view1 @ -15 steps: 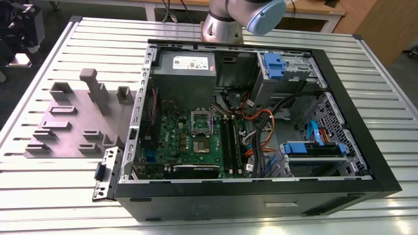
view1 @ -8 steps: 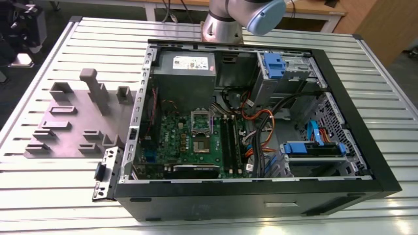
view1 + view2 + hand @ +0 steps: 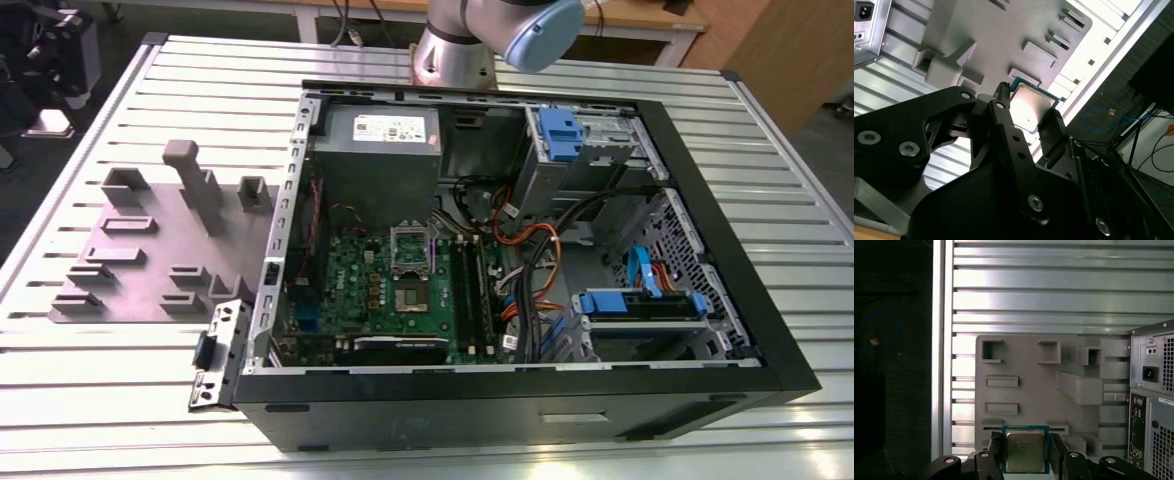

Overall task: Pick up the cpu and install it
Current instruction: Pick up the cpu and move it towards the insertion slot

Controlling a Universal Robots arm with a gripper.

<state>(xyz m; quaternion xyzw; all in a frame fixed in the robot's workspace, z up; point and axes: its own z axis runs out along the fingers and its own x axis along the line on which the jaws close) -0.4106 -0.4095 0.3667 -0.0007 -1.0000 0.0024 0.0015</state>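
Observation:
The cpu [image 3: 1025, 450], a thin square chip with a pale silver top and green edge, sits between the black fingers of my gripper [image 3: 1025, 456], which is shut on it. The second wrist view shows the same cpu [image 3: 1031, 105] clamped by its opposite edges in the gripper [image 3: 1028, 108]. It hangs well above the grey fixture plate [image 3: 1024, 375]. In the exterior view the open computer case [image 3: 534, 400] lies on the table, with the green motherboard [image 3: 387, 300] and its silver socket bracket [image 3: 411, 250] exposed.
The grey fixture plate [image 3: 147, 250] with upright blocks lies on the slatted metal table [image 3: 120, 400] at the exterior view's left of the case. Cables [image 3: 534, 290], a power supply [image 3: 380, 130] and blue drive bays [image 3: 641, 305] crowd the case. The arm's base [image 3: 454, 50] stands behind.

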